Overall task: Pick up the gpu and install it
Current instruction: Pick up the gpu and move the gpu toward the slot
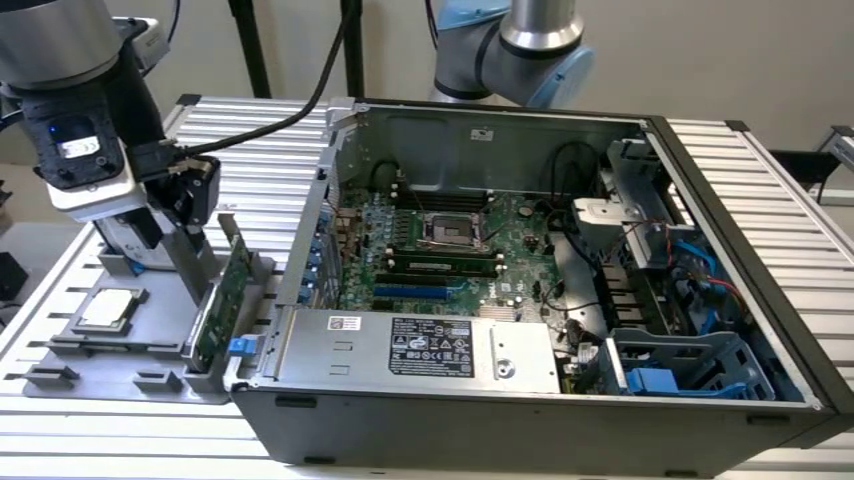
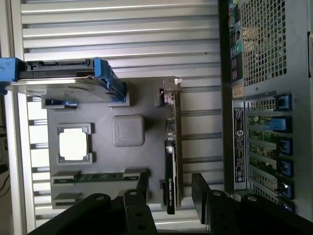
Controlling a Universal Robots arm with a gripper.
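Note:
The gpu (image 1: 220, 300) stands on its long edge in a slot of the grey holder tray (image 1: 147, 345), just left of the open computer case (image 1: 747, 250) in the exterior view. In the wrist view the gpu (image 2: 171, 142) is a thin dark strip with its silver bracket at the far end. My gripper (image 1: 191, 262) hangs over the card's end. It is open, and its two black fingers (image 2: 142, 188) straddle the card's near end with a gap on each side. The gripper (image 2: 171, 196) holds nothing.
The tray (image 2: 146, 110) also carries a square silver CPU chip (image 2: 74, 145), a memory stick (image 2: 98, 177) and a hard drive with blue rails (image 2: 63, 81). Inside the case lies the motherboard (image 1: 454, 235) with a blue slot (image 1: 414, 292). A second arm (image 1: 534, 45) stands behind the case.

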